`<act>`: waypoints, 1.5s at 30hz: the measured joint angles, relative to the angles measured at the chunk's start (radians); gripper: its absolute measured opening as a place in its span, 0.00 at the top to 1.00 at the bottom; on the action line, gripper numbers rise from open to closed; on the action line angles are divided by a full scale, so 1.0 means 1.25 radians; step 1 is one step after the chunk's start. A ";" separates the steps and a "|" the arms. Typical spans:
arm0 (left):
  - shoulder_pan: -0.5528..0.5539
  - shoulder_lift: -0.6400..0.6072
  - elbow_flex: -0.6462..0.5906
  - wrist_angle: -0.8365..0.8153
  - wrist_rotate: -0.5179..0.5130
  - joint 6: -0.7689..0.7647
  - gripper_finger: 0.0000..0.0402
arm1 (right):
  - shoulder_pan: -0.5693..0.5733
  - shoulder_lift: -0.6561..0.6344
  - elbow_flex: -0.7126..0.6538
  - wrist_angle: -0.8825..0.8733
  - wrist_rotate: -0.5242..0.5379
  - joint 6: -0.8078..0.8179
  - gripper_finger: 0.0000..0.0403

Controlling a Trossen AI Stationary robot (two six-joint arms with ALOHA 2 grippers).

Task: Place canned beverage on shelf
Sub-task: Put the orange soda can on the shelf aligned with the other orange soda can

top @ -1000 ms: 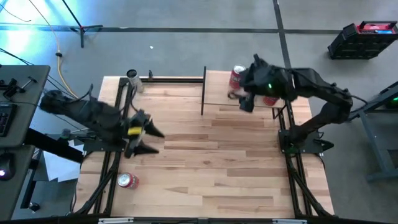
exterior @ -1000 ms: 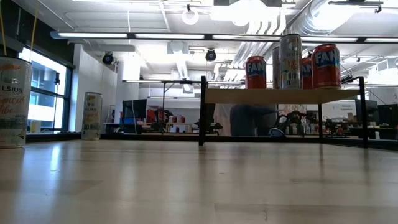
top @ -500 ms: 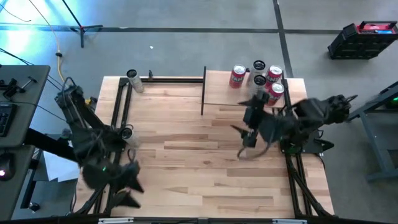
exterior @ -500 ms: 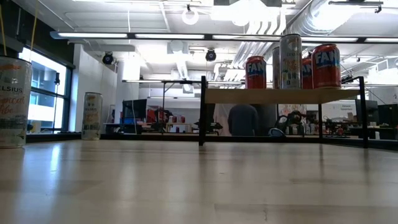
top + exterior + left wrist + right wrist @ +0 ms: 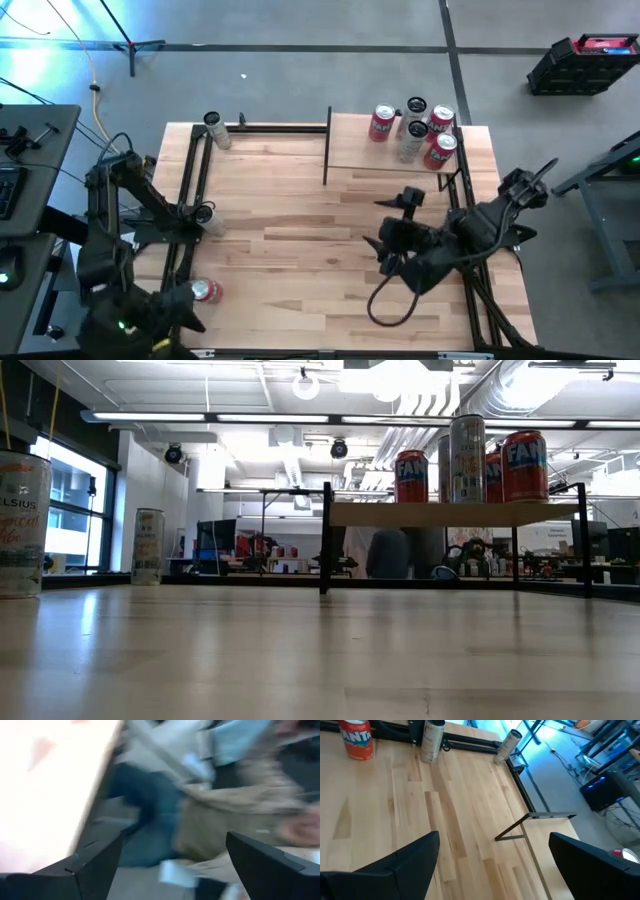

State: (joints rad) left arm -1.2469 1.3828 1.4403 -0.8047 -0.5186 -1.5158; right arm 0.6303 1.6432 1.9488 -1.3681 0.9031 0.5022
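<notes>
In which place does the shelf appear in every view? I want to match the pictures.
High view: shelf at the table's far edge, right of centre.
Low view: shelf right of centre, raised, with cans on it.
Left wrist view: not in it.
Right wrist view: only a shelf corner, by the black upright.
Shared landmark: the tall silver can at the far left corner, also seen low and from the right wrist.

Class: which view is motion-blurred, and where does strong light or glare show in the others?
Left wrist view: smeared throughout, only the fingers fairly crisp. Low view: sharp, ceiling strip lights bright, sheen on the tabletop. High view: blue glare at the upper left floor.
</notes>
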 joint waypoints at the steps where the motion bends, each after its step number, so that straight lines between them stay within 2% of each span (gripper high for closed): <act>1: 0.003 0.014 0.013 -0.060 0.017 -0.037 0.15 | 0.008 0.005 0.000 -0.008 0.011 0.012 0.10; 5: 0.015 0.051 0.027 -0.269 0.134 -0.235 0.15 | 0.030 0.027 0.000 -0.017 0.030 0.042 0.10; 9: 0.026 0.060 0.023 -0.405 0.220 -0.339 0.15 | 0.058 0.046 0.000 -0.017 0.041 0.076 0.10; 15: 0.054 0.073 0.023 -0.472 0.261 -0.372 0.15 | 0.094 0.076 0.000 -0.019 0.045 0.119 0.10; 21: 0.119 0.084 0.023 -0.553 0.252 -0.353 0.15 | 0.115 0.106 0.000 -0.019 0.050 0.134 0.10; 26: 0.156 0.084 -0.001 -0.522 0.295 -0.304 0.15 | 0.132 0.141 0.000 -0.019 0.029 0.165 0.10; 33: 0.160 0.084 -0.071 -0.503 0.389 -0.287 0.15 | 0.164 0.194 0.000 -0.019 0.015 0.219 0.10; 40: 0.159 0.084 -0.073 -0.506 0.381 -0.286 0.15 | 0.175 0.200 0.000 -0.018 -0.007 0.248 0.10; 45: 0.158 0.085 -0.121 -0.428 0.374 -0.269 0.15 | 0.191 0.200 0.000 -0.019 -0.008 0.244 0.10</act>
State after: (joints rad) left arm -1.0500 1.4887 1.2896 -1.3398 -0.0516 -1.8523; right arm 0.8689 1.8931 1.9484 -1.3914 0.8932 0.8070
